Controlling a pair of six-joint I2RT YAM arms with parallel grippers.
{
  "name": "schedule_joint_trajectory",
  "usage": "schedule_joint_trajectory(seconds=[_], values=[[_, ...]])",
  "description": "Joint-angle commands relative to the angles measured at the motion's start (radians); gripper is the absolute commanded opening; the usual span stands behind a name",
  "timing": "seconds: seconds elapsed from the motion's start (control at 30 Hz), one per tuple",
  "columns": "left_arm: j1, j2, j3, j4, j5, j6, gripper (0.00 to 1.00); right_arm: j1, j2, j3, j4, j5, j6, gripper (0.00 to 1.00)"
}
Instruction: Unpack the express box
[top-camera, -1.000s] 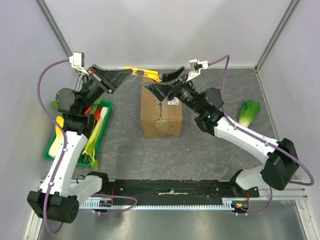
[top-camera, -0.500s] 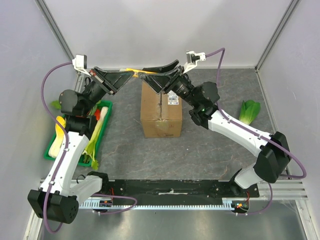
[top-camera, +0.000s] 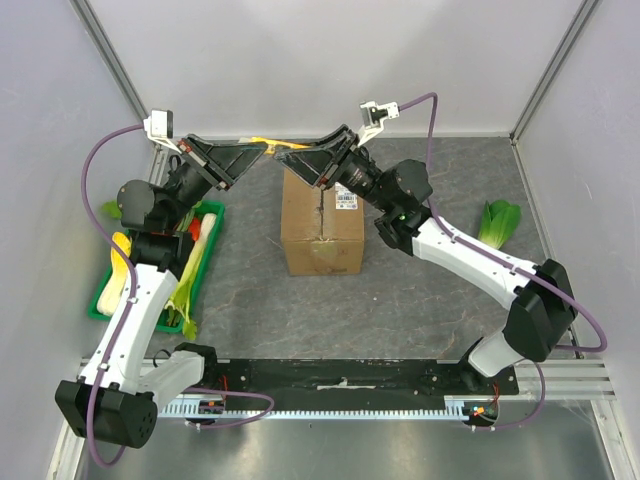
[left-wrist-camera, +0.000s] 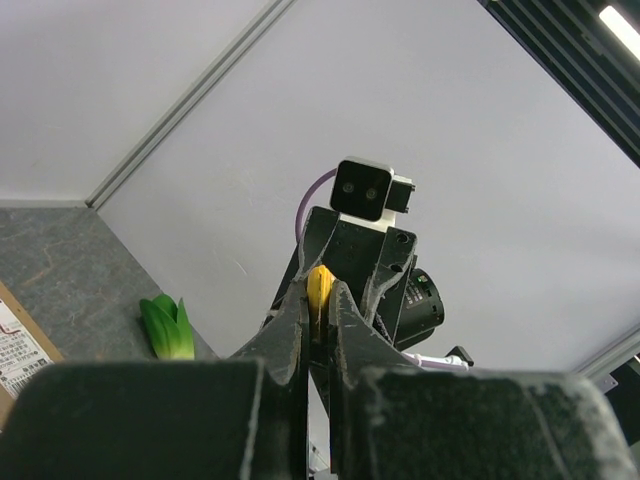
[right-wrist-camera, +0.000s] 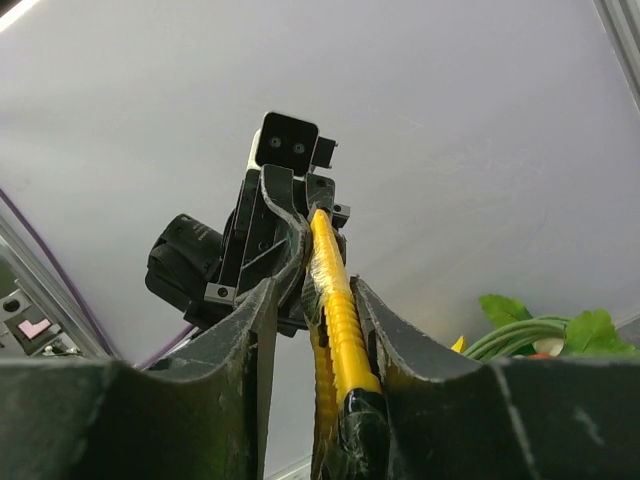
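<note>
A slim yellow utility knife (right-wrist-camera: 335, 310) is pinched at one end between the closed fingers of the left gripper (top-camera: 266, 148). Its other end is flanked closely by the fingers of the right gripper (top-camera: 288, 160), though a firm grip cannot be told. Just below them, the brown cardboard express box (top-camera: 322, 215) is seen upright and closed, its taped seam running from near to far, set mid-table on a grey marbled tabletop (top-camera: 400, 300) enclosed by white walls (top-camera: 330, 60).
</note>
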Motion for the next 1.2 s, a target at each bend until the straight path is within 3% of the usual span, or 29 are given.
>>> schedule_joint_trajectory(seconds=[0.0,0.23,0.37,0.53,0.63,0.73,0.77,0.8,0.87,1.0,1.1,1.17], values=[[-0.005,-0.015,-0.007,0.036,0.017,-0.013,0.02,0.003,0.007,0.057,0.011,-0.013,0.015,0.37],[-0.005,-0.018,-0.013,0.036,0.016,-0.012,0.02,0.003,0.019,0.075,0.007,-0.007,0.031,0.26],[-0.005,-0.021,-0.021,0.034,0.019,-0.009,0.02,0.003,0.024,0.078,0.010,-0.004,0.040,0.44],[-0.005,-0.022,-0.028,0.036,0.020,-0.007,0.02,0.002,0.035,0.080,0.016,-0.001,0.066,0.46],[-0.005,-0.025,-0.032,0.034,0.022,-0.005,0.02,0.002,0.039,0.080,0.019,0.003,0.077,0.38],[-0.005,-0.024,-0.030,0.034,0.020,-0.004,0.02,-0.003,0.046,0.089,-0.007,0.001,0.078,0.22],[-0.005,-0.024,-0.030,0.030,0.020,-0.001,0.02,-0.005,0.046,0.089,-0.018,0.010,0.077,0.10],[-0.005,-0.025,-0.029,0.027,0.020,0.004,0.02,-0.006,0.044,0.086,-0.027,0.016,0.078,0.04],[-0.003,-0.024,-0.024,0.008,0.022,0.016,0.04,-0.014,0.036,0.077,-0.062,0.027,0.074,0.00],[-0.003,-0.038,-0.021,-0.053,0.020,0.095,0.51,-0.043,-0.020,0.029,-0.124,0.078,0.054,0.00],[-0.003,-0.055,-0.009,-0.163,0.008,0.198,0.77,-0.070,-0.069,0.006,-0.217,0.119,-0.003,0.00],[0.002,-0.064,0.004,-0.226,-0.007,0.285,0.84,-0.087,-0.097,-0.007,-0.297,0.154,-0.040,0.00]])
